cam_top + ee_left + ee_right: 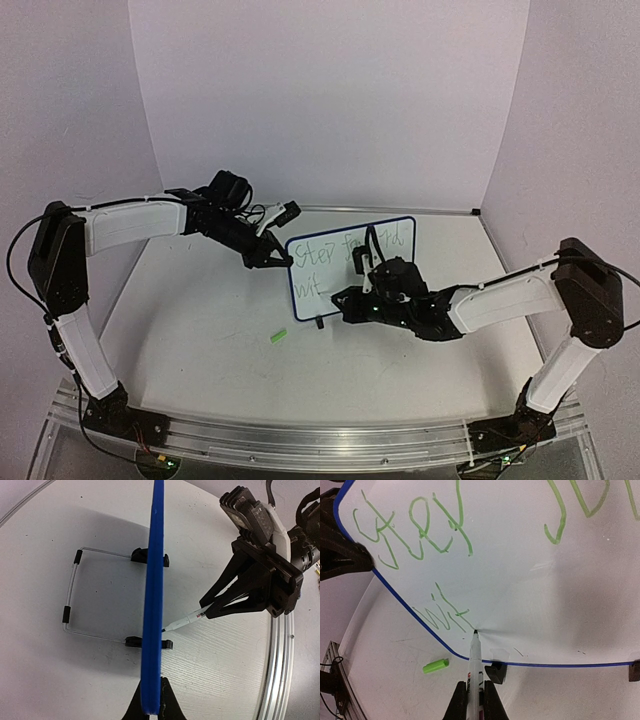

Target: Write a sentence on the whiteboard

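Note:
The whiteboard (pixel 335 300) stands upright mid-table in its blue frame. My left gripper (pixel 272 258) is shut on its left edge; in the left wrist view the board (pixel 154 595) is edge-on, with the left gripper (pixel 151 689) clamped on either side of it. My right gripper (pixel 475 700) is shut on a white marker (pixel 476 655), and the marker's tip touches the board (pixel 530 590) just right of the green "wit" (pixel 445 615). The sentence (pixel 350 250) reads "Step forward" on the top line, with "wit" below it. The right gripper (pixel 210 607) points the marker (pixel 182 624) at the board's face.
A green marker cap (pixel 277 337) lies on the table in front of the board's left corner. Behind the board a wire stand (pixel 70 595) rests flat, joined to two black clip feet (pixel 132 641). A metal rail (pixel 300 435) runs along the near edge. Lilac walls close in three sides.

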Controlling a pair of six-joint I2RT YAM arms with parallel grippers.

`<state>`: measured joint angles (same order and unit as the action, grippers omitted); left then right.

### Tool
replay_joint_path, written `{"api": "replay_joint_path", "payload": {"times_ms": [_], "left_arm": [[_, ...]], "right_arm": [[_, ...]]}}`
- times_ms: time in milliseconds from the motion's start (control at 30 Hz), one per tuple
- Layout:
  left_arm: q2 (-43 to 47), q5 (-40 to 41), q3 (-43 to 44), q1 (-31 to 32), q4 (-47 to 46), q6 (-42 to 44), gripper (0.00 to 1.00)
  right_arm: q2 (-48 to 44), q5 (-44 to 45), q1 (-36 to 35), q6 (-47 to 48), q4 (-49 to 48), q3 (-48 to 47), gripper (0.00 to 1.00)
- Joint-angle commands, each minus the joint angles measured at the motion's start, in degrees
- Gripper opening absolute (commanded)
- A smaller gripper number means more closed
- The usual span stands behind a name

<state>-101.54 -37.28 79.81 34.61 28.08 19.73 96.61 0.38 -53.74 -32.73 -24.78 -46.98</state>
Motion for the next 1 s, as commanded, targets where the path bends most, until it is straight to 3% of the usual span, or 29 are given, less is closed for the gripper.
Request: {"api": "replay_joint_path", "payload": {"times_ms": [0,967], "left_arm": [[-1.2,2.2,1.1,0.7,2.8,1.4,0.0],[-1.0,2.4,1.1,0.7,2.9,1.4,0.0]], "right_arm": [[0.2,2.5,0.2,-0.6,-0.9,0.5,0.0],[-5.6,1.7,0.2,2.7,-1.0,-1.7,0.0]]}}
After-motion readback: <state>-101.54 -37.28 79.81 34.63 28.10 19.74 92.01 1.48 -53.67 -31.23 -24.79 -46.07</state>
